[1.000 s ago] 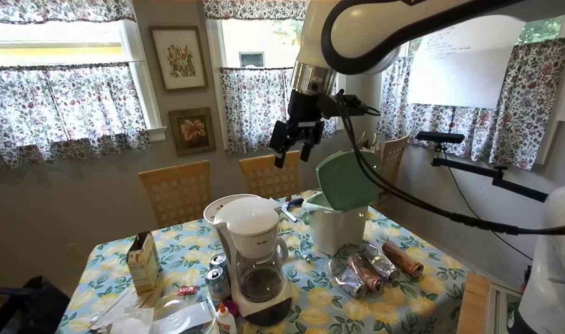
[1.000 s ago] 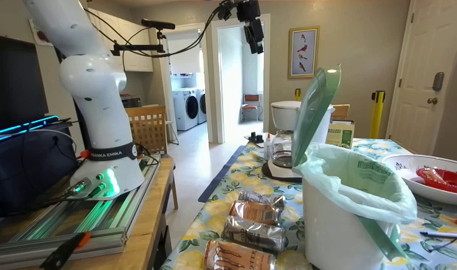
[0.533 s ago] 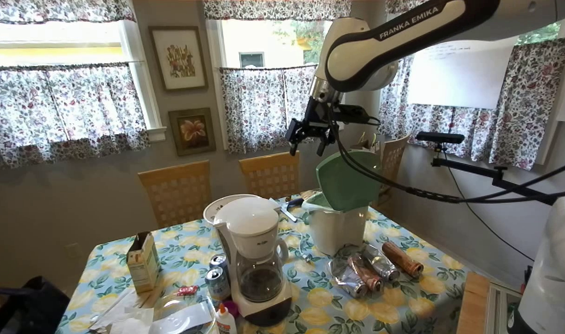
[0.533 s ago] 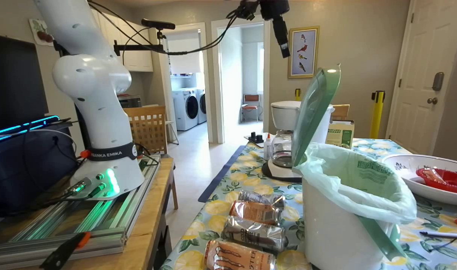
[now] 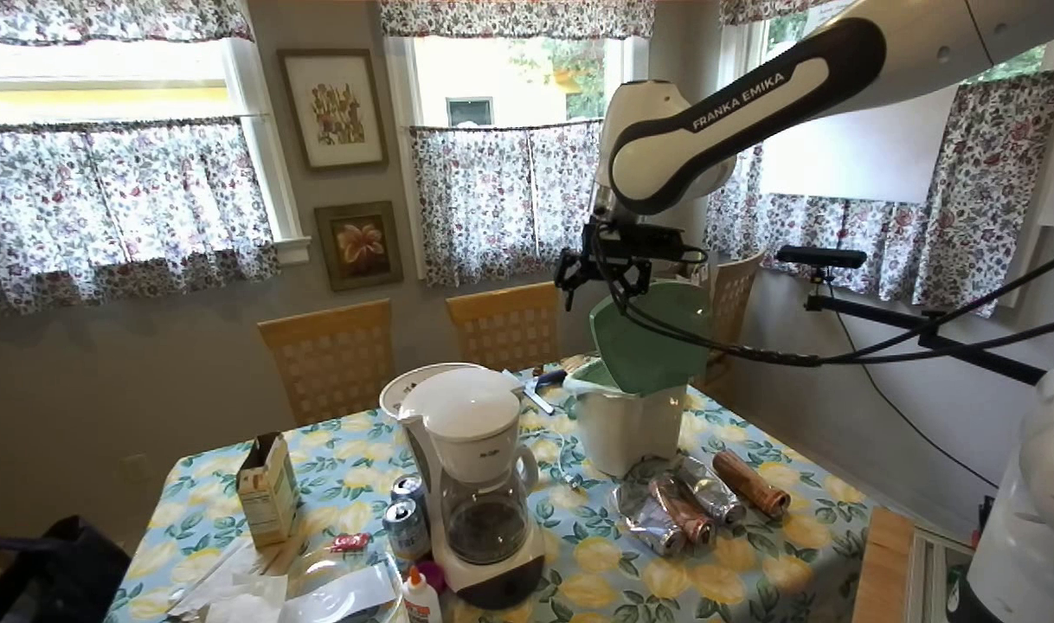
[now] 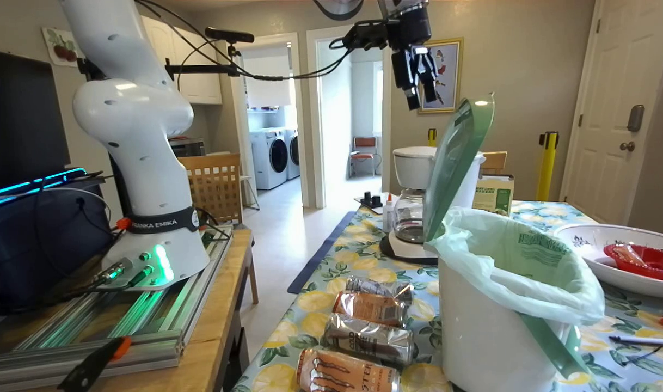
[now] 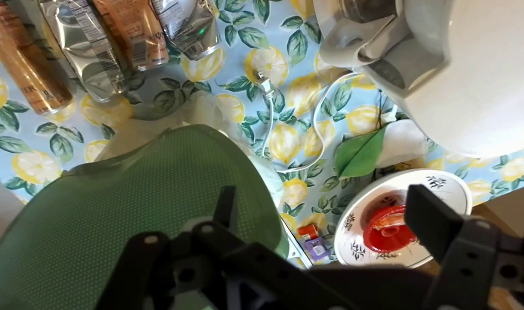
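My gripper point(image 7: 325, 206) stands wide open with nothing between its fingers. It hangs in the air above the table, close to the raised green lid point(image 5: 652, 337) of a white bin point(image 6: 495, 332) lined with a pale green bag. In the wrist view the left finger overlaps the lid point(image 7: 158, 189), while the right finger covers part of a white patterned bowl point(image 7: 445, 183). Inside that bowl sits a red dish point(image 7: 380, 242). A red packet point(image 7: 308, 231) and a purple packet point(image 7: 317, 248) lie beside the bowl. In both exterior views the gripper appears higher than the lid's middle.
Several crushed cans point(image 6: 369, 337) lie in front of the bin. A white coffee maker point(image 5: 471, 415) with a glass carafe stands nearby, its cord point(image 7: 320, 137) loose on the cloth. A carton point(image 5: 267, 502), upright cans point(image 5: 406, 523) and a glue bottle point(image 5: 420, 597) occupy the table's other side.
The arm has come down and the gripper has moved toward the bin's lid. The wrist has turned, so both fingers now show apart. The objects on the table stay where they were.
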Motion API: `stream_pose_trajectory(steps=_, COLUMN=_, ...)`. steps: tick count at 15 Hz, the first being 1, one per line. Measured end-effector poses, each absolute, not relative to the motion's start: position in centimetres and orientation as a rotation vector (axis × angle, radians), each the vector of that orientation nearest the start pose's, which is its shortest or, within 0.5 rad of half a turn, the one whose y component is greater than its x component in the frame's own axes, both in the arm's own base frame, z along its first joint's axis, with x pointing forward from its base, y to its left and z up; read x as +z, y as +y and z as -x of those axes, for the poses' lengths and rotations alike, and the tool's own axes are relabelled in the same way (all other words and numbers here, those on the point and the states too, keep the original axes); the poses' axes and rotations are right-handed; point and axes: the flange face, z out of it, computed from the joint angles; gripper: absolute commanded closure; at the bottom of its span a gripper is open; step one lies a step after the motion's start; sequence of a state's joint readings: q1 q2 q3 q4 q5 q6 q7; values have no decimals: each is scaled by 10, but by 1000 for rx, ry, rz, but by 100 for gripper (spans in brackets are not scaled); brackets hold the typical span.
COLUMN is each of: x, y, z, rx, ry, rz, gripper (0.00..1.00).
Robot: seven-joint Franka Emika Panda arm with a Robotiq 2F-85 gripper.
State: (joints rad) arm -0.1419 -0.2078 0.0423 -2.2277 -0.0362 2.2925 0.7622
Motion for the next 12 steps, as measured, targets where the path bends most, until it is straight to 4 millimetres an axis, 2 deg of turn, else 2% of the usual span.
stream_pose_trajectory(steps=12, x=484, y=-49, z=-507, rx=-380, ry=1283, rz=2788, gripper=0)
